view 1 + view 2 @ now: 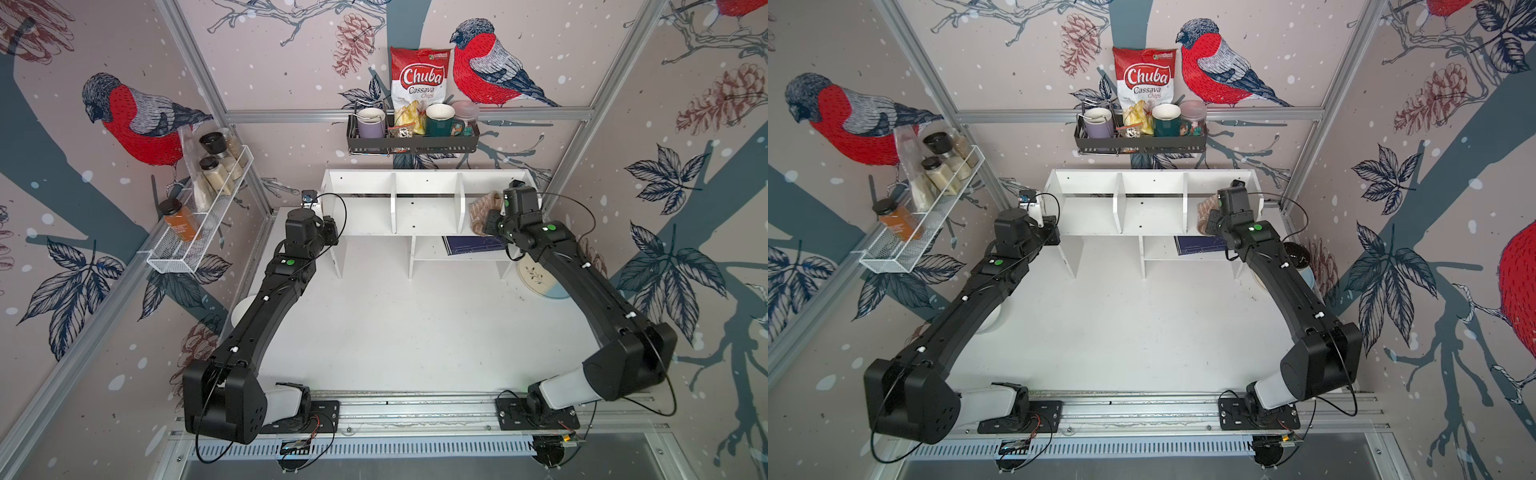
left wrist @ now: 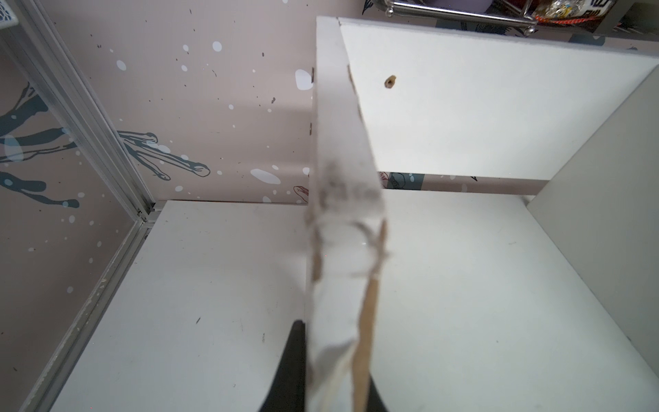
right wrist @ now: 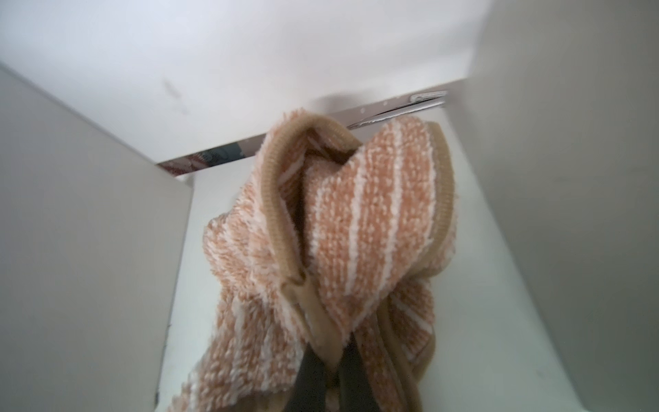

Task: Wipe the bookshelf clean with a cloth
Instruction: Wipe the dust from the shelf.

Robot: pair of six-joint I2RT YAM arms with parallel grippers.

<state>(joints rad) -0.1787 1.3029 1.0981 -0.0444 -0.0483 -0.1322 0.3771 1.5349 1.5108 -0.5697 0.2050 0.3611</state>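
The white bookshelf (image 1: 424, 183) (image 1: 1150, 183) stands at the back of the table in both top views. My left gripper (image 1: 328, 232) (image 2: 335, 356) is shut on the front edge of its left side panel (image 2: 338, 142), with one black finger on each side of the chipped board. The tan cloth (image 1: 484, 208) (image 3: 356, 232) with white stripes hangs bunched inside the right upper compartment. My right gripper (image 1: 492, 220) (image 3: 331, 344) is shut on its lower fold, and the cloth hides most of the compartment floor behind it.
A black wall rack (image 1: 411, 143) with mugs and a chips bag hangs just above the bookshelf. A white wire rack (image 1: 199, 232) with spice jars is on the left wall. A dark blue book (image 1: 473, 245) lies on the lower shelf. A plate (image 1: 540, 278) sits beside the right arm.
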